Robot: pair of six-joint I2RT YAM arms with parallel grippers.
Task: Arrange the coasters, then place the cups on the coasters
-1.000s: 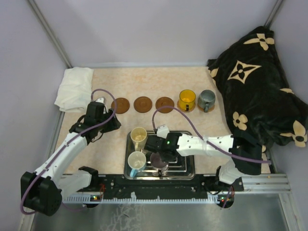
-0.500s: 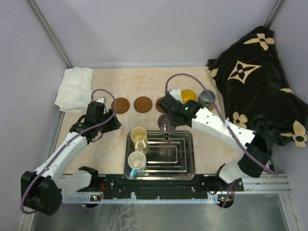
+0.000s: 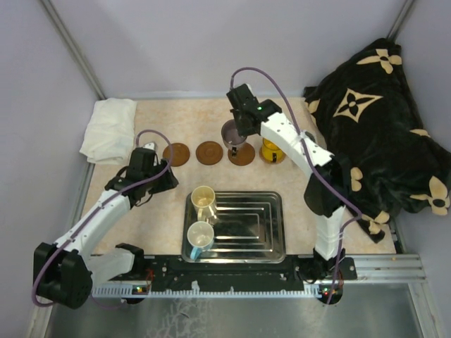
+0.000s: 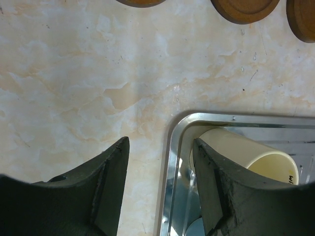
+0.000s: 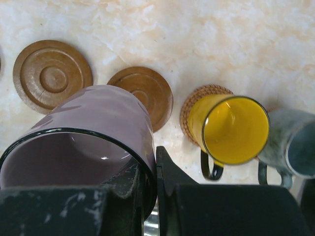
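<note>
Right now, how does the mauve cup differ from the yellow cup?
The mauve cup is gripped at its wall by the right hand; the yellow cup stands free. The mauve cup is on no coaster yet; the yellow cup sits on a light woven coaster. Both have dark rims.

mauve cup (image 5: 98, 123), yellow cup (image 5: 236, 130), brown coasters (image 5: 52, 76), black cream-flowered blanket (image 3: 380, 134)

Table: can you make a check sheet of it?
Surface: marbled table, tray at the near edge.
Job's things: three bare coasters in a row; yellow cup on a tan coaster, grey cup beside it; cream cup and white-lined blue cup in the tray.
Clutter: white cloth, far left.
Grippers: left gripper open by the tray's corner; right gripper shut on the mauve cup.
Cables: a purple cable on each arm.
Surroundings: black flowered blanket, right.
</note>
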